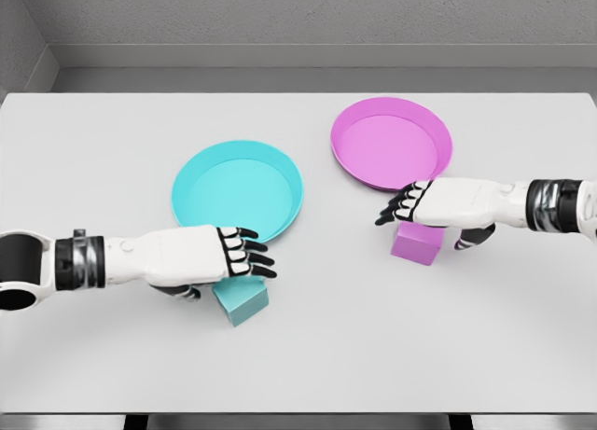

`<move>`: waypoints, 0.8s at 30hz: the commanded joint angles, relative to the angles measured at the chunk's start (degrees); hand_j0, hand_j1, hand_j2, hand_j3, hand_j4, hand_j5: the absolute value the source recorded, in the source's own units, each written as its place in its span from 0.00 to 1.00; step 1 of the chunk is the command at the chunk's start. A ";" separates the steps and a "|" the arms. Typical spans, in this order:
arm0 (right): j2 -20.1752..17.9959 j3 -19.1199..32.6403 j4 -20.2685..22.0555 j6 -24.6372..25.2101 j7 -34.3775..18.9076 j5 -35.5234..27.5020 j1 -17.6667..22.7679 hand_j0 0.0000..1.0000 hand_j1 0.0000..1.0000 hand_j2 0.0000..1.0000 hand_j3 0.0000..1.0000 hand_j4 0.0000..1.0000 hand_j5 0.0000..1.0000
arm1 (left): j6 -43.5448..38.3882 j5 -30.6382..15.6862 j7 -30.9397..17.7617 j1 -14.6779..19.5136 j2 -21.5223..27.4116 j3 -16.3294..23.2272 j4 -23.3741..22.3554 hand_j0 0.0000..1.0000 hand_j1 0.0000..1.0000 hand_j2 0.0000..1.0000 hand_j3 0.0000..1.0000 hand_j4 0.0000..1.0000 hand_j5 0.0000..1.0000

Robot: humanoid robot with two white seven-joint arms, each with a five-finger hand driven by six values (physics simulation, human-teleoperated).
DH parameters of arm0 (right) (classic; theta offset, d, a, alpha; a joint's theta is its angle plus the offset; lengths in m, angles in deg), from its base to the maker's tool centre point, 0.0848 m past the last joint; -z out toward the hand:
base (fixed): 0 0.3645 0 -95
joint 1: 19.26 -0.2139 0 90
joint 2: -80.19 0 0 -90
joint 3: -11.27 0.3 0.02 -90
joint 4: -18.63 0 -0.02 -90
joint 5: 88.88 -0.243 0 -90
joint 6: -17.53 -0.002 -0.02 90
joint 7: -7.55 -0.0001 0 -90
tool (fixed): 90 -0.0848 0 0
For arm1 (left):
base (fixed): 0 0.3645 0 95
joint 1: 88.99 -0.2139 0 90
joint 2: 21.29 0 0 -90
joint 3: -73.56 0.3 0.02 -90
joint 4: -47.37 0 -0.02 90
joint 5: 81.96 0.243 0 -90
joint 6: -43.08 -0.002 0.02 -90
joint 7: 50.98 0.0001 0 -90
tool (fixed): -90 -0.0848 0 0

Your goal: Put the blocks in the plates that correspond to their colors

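Blocks first: the cyan block (242,301) sits on the white table (112,150) just in front of the cyan plate (238,189), and the magenta block (417,242) sits just in front of the magenta plate (392,144). Neither is in a plate yet.

Both plates lie side by side mid-table, the magenta one further back and to the right, with bare tabletop between them. A grey wall (298,20) runs behind the table.

Now the hands. The left hand (201,257) reaches in from the lower left, palm down, right over the cyan block, covering its top; its dark-tipped fingers (250,253) extend toward the plate's near rim, and whether they actually grip the block I cannot tell. The right hand (443,206) comes in from the right, hovering over the magenta block (again hiding the top), its fingers pointing left and slightly splayed; grip or no grip, I cannot tell.

Plates are round and shallow with raised rims, smooth and matte. Blocks are plain, sharp-edged cubes. Both arms are white-shelled with dark wrist bands.
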 commanded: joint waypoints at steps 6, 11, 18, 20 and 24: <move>0.00 -1.89 -0.55 2.38 0.02 0.07 0.00 1.00 1.00 1.00 1.00 1.00 1.00 | -0.06 -0.04 0.01 2.20 -0.76 4.86 -0.17 1.00 1.00 1.00 1.00 1.00 1.00; 0.97 -2.68 -0.64 3.17 0.02 0.07 0.00 1.00 1.00 1.00 1.00 1.00 1.00 | -0.06 0.84 0.01 2.90 -0.76 5.91 -0.08 1.00 1.00 1.00 1.00 1.00 1.00; 0.97 -2.77 -0.55 3.17 0.02 1.48 0.00 0.64 0.64 0.64 0.64 0.64 0.64 | -0.06 1.28 0.01 3.87 -0.68 6.71 -0.17 1.00 1.00 1.00 1.00 1.00 1.00; 0.97 -2.68 -0.55 3.17 0.02 1.48 0.00 0.53 0.53 0.53 0.53 0.53 0.53 | -0.06 1.28 0.01 4.05 -0.68 6.71 -0.08 1.00 1.00 1.00 1.00 1.00 1.00; 0.88 -2.68 -0.46 3.17 0.02 1.48 0.00 0.49 0.49 0.49 0.49 0.49 0.49 | -0.06 1.28 -0.08 4.22 -0.68 6.71 -0.08 1.00 1.00 1.00 1.00 1.00 1.00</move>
